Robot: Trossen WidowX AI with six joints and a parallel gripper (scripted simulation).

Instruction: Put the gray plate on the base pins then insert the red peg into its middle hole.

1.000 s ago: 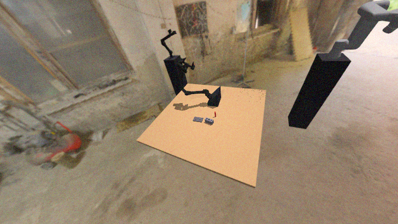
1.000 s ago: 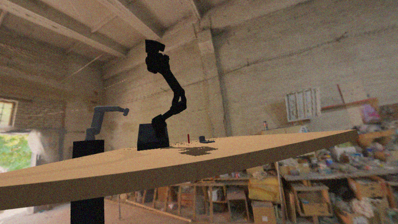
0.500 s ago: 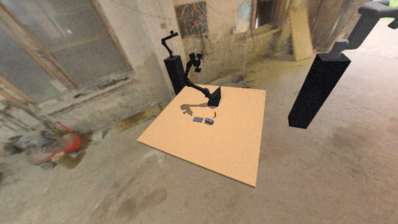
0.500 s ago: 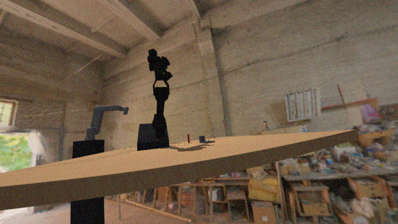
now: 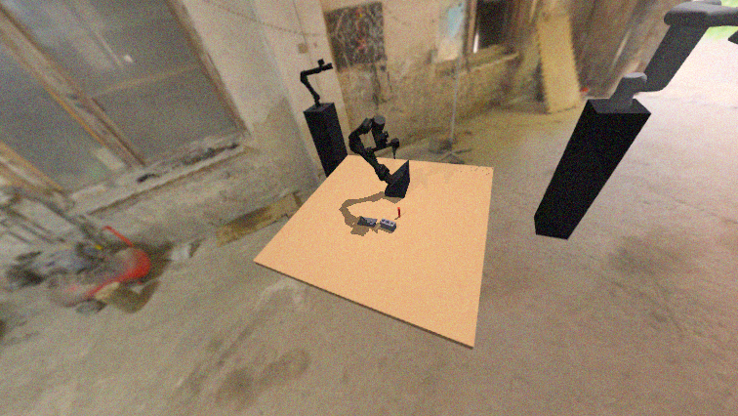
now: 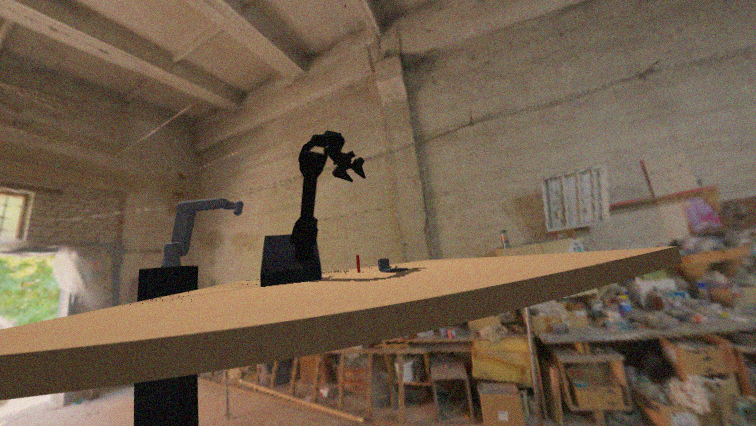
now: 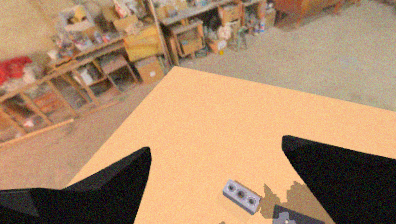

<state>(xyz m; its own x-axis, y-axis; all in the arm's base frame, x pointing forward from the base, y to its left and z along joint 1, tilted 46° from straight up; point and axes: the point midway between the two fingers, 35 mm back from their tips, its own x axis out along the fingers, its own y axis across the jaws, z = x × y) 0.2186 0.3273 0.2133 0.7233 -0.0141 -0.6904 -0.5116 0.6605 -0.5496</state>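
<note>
A gray block [image 5: 388, 225] [image 6: 383, 265] [image 7: 242, 196] with three round dark features on top lies on the table. A flatter, darker gray piece [image 5: 365, 222] [image 7: 305, 216] lies beside it, partly in the arm's shadow. Which is the plate and which the base I cannot tell for certain; the two are apart. The red peg [image 5: 398, 212] [image 6: 358, 263] stands upright on the table, between the block and the arm's mount; it is outside the wrist view. My gripper [image 6: 357, 178] [image 7: 217, 147] is open and empty, high above the table, and touches none of them.
The arm's black mount [image 5: 397, 181] [image 6: 289, 259] stands on the wooden table [image 5: 413, 278] [image 6: 449, 285] [image 7: 210, 110], on the peg's side of the gray pieces. Two other arms on black pillars [image 5: 589, 165] [image 5: 327, 134] stand beyond the table's edges.
</note>
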